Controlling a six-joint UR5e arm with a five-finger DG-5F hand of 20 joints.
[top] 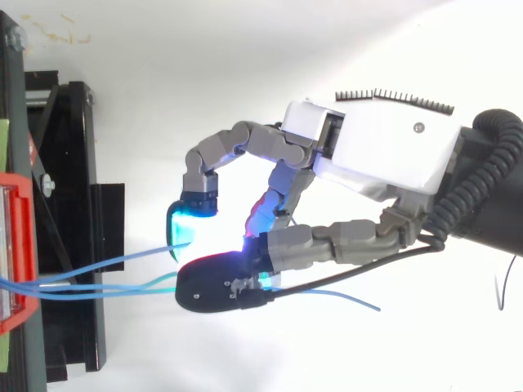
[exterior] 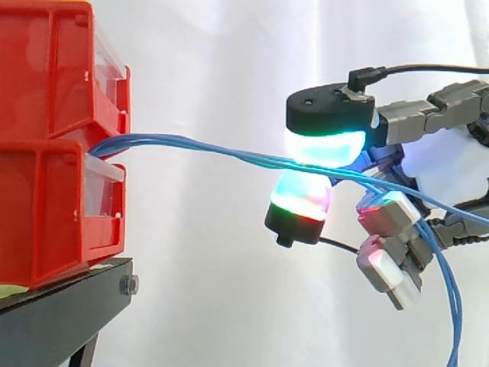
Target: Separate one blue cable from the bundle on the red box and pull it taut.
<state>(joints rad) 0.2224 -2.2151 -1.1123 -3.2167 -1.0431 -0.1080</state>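
Observation:
A bundle of thin blue cables point(exterior: 199, 149) comes out between the two stacked red bins point(exterior: 53, 153) and runs right to the hand point(exterior: 451, 172). Two glowing fingertips point(exterior: 328, 145), one above and one below, pinch the strands between them. In the top view one strand point(top: 131, 258) runs apart from the others up to the cyan pad point(top: 184, 229), while the remaining strands point(top: 82, 287) pass under the black-backed thumb tip. Past the hand point(top: 384, 155) the cables droop to the right and hang down point(exterior: 454, 306). The span from bins to hand sags only slightly.
The red bins stand on a black stand point(exterior: 61, 321) at the left, in front of a white curtain. The stand's frame point(top: 73, 204) and the bin's edge point(top: 16, 245) sit at the left of the top view. Open space lies between bins and hand.

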